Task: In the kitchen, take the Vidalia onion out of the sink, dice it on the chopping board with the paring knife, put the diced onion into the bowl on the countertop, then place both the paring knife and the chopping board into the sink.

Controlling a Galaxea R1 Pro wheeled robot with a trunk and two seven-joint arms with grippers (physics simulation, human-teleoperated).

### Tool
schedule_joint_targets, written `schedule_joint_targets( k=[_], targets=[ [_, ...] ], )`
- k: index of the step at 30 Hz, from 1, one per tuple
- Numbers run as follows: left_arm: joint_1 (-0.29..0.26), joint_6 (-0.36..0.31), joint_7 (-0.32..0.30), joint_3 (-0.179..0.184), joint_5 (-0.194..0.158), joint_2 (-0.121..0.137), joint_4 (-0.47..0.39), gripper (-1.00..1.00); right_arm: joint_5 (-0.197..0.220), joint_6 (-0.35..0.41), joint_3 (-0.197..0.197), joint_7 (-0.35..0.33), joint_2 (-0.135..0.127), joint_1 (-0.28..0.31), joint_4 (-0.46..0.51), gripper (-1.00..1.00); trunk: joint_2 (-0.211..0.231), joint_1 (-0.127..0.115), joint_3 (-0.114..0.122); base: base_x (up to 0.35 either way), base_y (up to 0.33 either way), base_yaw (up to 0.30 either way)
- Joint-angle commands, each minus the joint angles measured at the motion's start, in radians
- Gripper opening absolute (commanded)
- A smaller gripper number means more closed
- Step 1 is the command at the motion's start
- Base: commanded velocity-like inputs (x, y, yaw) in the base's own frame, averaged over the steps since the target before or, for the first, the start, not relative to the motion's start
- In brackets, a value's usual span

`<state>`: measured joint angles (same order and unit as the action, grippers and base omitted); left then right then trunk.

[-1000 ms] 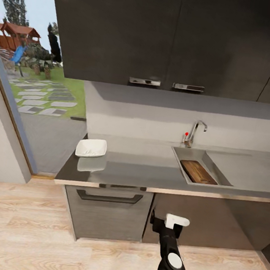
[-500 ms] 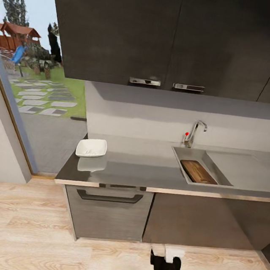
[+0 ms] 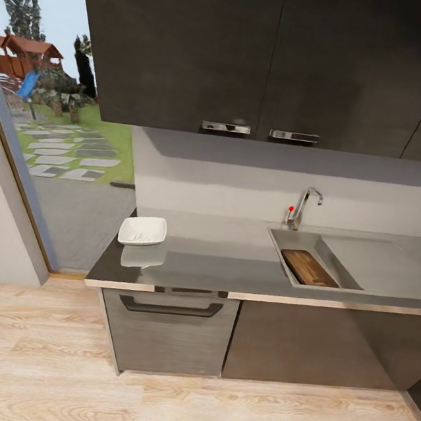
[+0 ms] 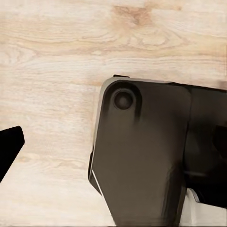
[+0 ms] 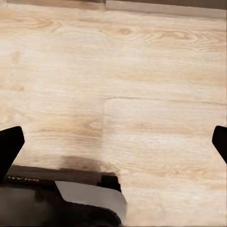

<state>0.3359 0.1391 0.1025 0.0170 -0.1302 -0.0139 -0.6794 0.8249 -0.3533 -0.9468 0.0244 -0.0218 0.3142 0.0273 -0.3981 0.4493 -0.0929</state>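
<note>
Though beyond tools (image 5: pixel 113 142), board (image 3: pixel 309 269) in sink (image 3: pixel 279 241)

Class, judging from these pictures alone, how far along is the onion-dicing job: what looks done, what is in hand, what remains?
Looks done: the chopping board lies in the sink, and the bowl sits on the countertop holding small pale bits, too small to identify. In hand: nothing; the right tool is open over the wooden floor. Left: the knife's place cannot be confirmed.
</note>
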Motion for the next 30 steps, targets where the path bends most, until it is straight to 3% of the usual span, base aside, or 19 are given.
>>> schedule_joint_targets(
  k=[1, 8, 11, 14, 19, 25, 30],
  targets=[
    [0.000, 0.002, 0.009, 0.002, -0.009, 0.000, 0.006, 1.00, 0.007, 0.004, -0.008, -0.010, 0.001, -0.020, -0.001, 1.00, -0.002, 0.001, -0.002, 0.000, 0.000, 0.000],
    [-0.001, 0.002, 0.027, 0.003, -0.009, 0.000, 0.063, 1.00, 0.007, 0.026, -0.007, -0.024, 0.003, -0.080, -0.004, 1.00, -0.002, 0.001, 0.005, 0.000, 0.000, 0.000],
    [-0.001, 0.004, 0.029, 0.003, -0.009, 0.002, 0.111, 1.00, 0.007, 0.088, -0.007, -0.026, 0.002, -0.084, -0.005, 1.00, -0.002, 0.001, 0.010, 0.000, 0.000, 0.000],
    [-0.001, 0.005, 0.027, 0.003, -0.011, 0.021, 0.142, 1.00, 0.007, 0.163, -0.006, -0.027, -0.002, -0.088, -0.007, 1.00, -0.002, 0.001, 0.015, 0.000, 0.000, 0.000],
    [-0.001, 0.005, 0.025, 0.004, -0.013, 0.029, 0.180, 1.00, 0.007, 0.213, -0.006, -0.024, -0.008, -0.117, -0.009, 1.00, -0.002, 0.001, 0.023, 0.000, 0.000, 0.000],
    [-0.001, 0.005, 0.025, 0.005, -0.012, 0.033, 0.312, 1.00, 0.007, 0.291, -0.006, -0.022, -0.010, -0.151, -0.009, 1.00, -0.002, 0.001, 0.033, 0.000, 0.000, -0.027],
    [-0.001, 0.005, 0.025, 0.006, -0.012, 0.034, 0.441, 1.00, 0.007, 0.313, -0.006, -0.021, -0.015, -0.154, -0.009, 1.00, -0.002, 0.001, 0.041, 0.000, 0.000, -0.064]
  ],
)
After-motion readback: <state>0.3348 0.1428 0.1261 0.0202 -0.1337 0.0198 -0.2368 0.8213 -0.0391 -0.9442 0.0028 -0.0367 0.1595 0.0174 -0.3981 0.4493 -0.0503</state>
